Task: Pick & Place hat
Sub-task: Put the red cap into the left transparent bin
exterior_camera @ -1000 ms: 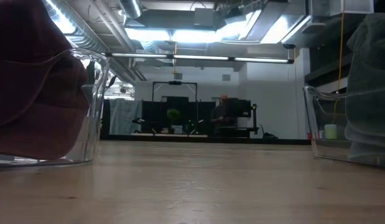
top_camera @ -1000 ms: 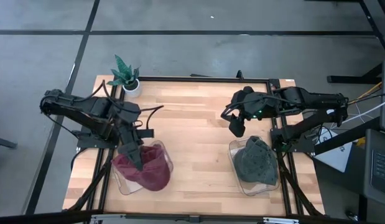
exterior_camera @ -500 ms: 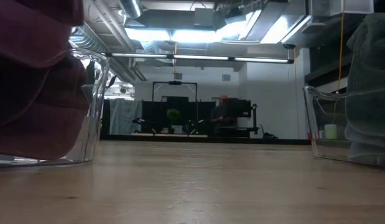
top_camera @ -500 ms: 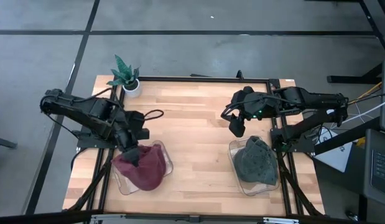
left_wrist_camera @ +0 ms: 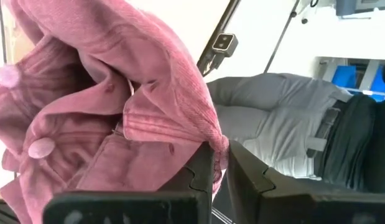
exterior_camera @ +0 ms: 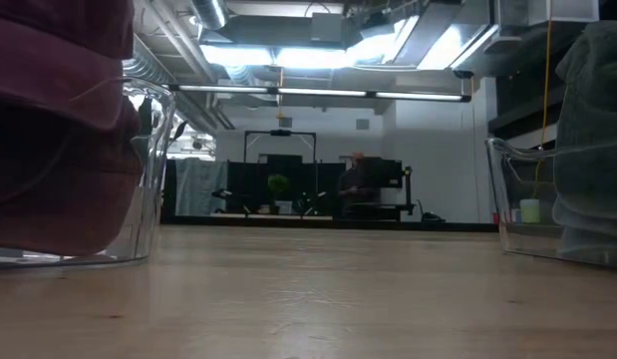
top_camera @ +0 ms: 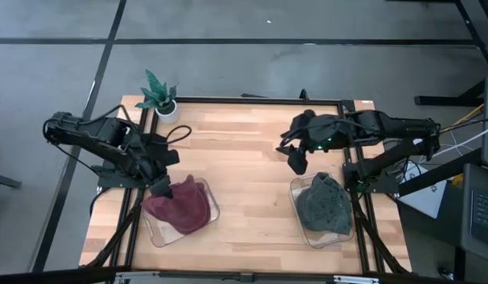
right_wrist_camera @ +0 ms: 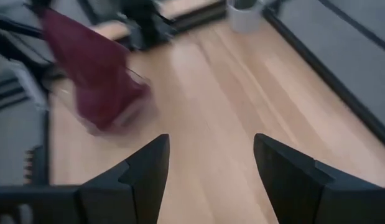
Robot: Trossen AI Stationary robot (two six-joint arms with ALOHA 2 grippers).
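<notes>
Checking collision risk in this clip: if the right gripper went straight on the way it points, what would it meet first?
Probably the bare wooden table: the open right gripper points down across it, nothing nearer showing in line.

Soft maroon corduroy hat (exterior_camera: 54, 120): cut off by the low view's left and top edges; its lower part shows only through the clear plastic bin (exterior_camera: 149, 179).
Grey knitted hat (exterior_camera: 592, 130): cut off by the low view's right edge.
Left gripper (top_camera: 161, 189): its fingertips are buried in the maroon fabric in the high view.
Person (exterior_camera: 356, 184) in the far room: too small to tell any detail.
Right wrist view: the table (right_wrist_camera: 242, 112) and the maroon hat are blurred.
</notes>
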